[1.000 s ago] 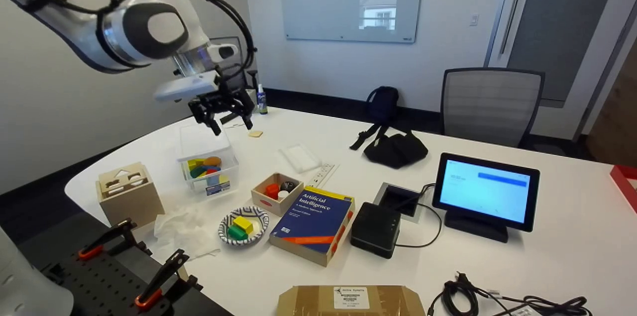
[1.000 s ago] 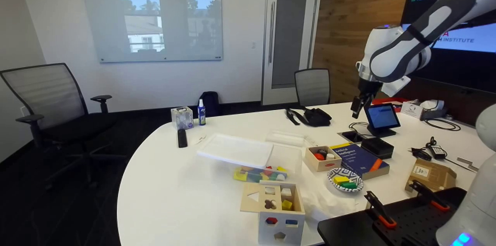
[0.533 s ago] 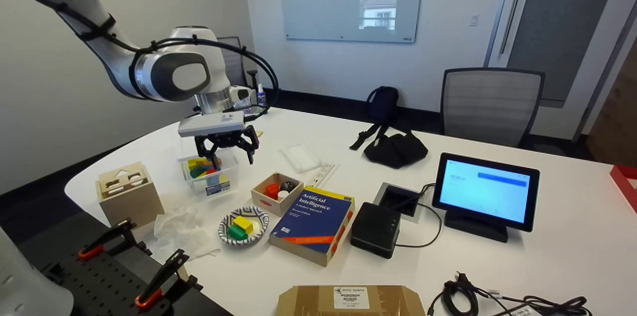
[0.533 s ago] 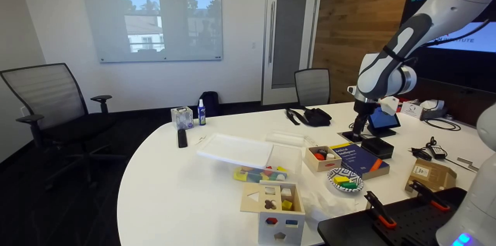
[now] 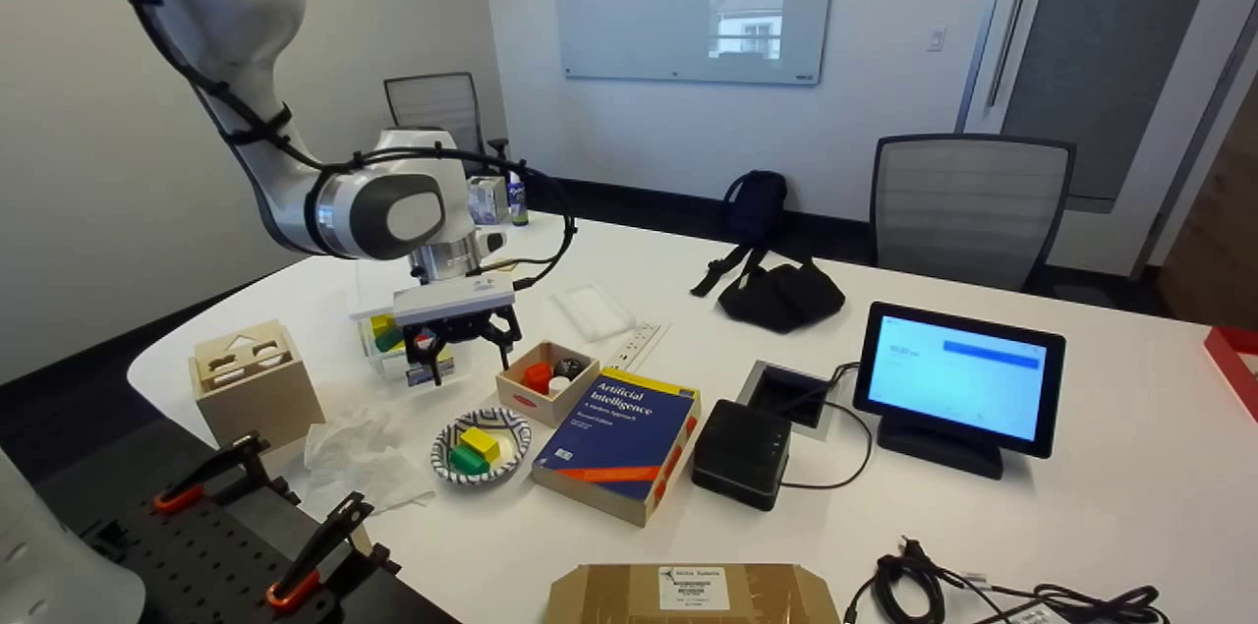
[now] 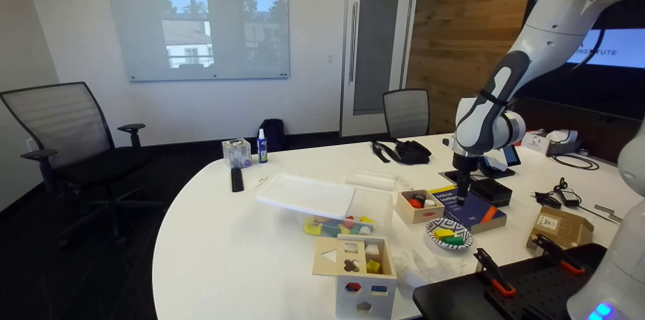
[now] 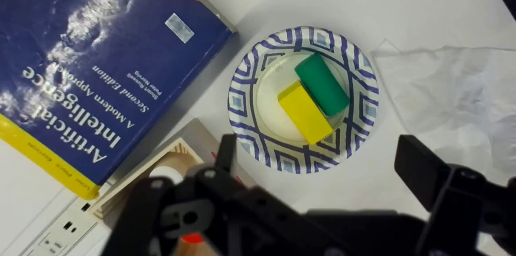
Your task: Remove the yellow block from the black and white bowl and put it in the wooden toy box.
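Observation:
The yellow block lies in the blue and white bowl, against a green block. All three also show in the wrist view: yellow block, bowl, green block. My gripper is open and empty, above the table and higher than the bowl. In the wrist view the bowl lies ahead of the fingertips, with the yellow block between their lines. The wooden toy box has its lid slid partly aside and blocks inside; it also shows in an exterior view.
A small wooden tray and a thick blue book stand close beside the bowl. A crumpled clear sheet lies between bowl and toy box. A clear tub with blocks stands behind the toy box. Black clamps rise at the robot's base.
My gripper has come down from high above the table and moved closer to the bowl, staying open. The bowl, blocks and toy box have not moved.

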You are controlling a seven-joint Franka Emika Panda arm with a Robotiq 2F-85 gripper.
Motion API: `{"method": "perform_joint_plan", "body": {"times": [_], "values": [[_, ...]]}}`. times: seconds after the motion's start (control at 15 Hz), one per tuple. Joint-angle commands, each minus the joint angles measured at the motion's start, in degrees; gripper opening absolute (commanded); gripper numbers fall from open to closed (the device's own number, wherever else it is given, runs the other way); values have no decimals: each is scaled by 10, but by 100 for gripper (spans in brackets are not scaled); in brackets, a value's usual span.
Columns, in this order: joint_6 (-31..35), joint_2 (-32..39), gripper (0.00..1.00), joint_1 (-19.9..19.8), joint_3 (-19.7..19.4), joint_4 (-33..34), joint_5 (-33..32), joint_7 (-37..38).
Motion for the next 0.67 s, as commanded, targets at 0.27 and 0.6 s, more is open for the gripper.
{"method": "perform_joint_plan", "body": {"times": [0.27,0.6], "values": [[20,82,100,-13,6,28,-55,16],[21,89,100,-13,6,36,-56,16]]}}
